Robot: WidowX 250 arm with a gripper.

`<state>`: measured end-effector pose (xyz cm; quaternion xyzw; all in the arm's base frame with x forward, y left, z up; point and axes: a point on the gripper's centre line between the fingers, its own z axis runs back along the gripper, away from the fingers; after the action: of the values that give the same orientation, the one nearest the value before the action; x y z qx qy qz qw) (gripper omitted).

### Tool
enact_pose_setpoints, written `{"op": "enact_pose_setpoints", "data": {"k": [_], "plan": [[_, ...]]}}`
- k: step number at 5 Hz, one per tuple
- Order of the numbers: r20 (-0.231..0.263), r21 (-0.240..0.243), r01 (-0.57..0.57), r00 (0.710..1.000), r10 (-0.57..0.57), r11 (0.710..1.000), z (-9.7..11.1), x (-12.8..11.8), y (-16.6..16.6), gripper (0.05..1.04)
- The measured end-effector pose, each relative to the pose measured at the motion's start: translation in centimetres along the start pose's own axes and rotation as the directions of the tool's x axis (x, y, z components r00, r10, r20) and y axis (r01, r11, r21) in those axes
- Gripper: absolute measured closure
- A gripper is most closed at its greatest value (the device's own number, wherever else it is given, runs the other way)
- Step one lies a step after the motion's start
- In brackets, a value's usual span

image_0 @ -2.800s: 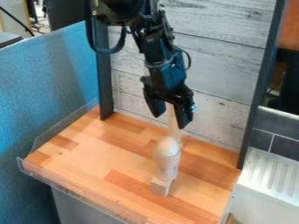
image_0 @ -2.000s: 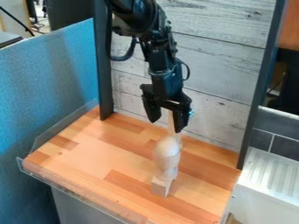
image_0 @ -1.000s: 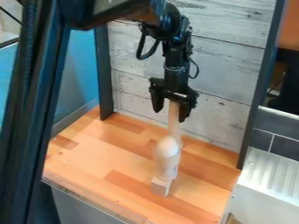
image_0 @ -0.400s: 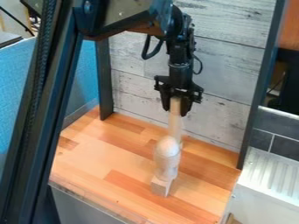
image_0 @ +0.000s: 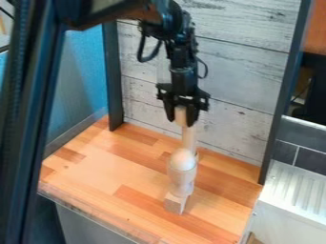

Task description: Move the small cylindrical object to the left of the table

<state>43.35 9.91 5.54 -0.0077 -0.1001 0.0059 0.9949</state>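
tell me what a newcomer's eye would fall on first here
Probably the big black arm, running down the left edge, with its claw near the middle, closed on a small wooden cylinder. Next, likely the pale stack lower in the picture, with its egg-shaped top, standing on the patchwork wooden table.

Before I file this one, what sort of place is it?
Probably a robotics lab or workshop corner: a black pincer hangs over a wooden tabletop, with a weathered plank panel behind and a blue partition beside it.
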Motion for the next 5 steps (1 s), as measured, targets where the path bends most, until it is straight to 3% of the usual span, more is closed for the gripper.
{"op": "enact_pose_setpoints", "data": {"k": [1,3,5], "plan": [[0.053,-0.015,-0.019,0.998,0.020,1.000,1.7,-0.9,2.1,0.500],[0.133,0.059,-0.051,0.990,0.043,0.997,0.6,-2.1,7.3,0.499],[0.016,0.069,-0.115,0.993,0.115,0.991,-5.8,-5.6,10.4,0.500]]}}
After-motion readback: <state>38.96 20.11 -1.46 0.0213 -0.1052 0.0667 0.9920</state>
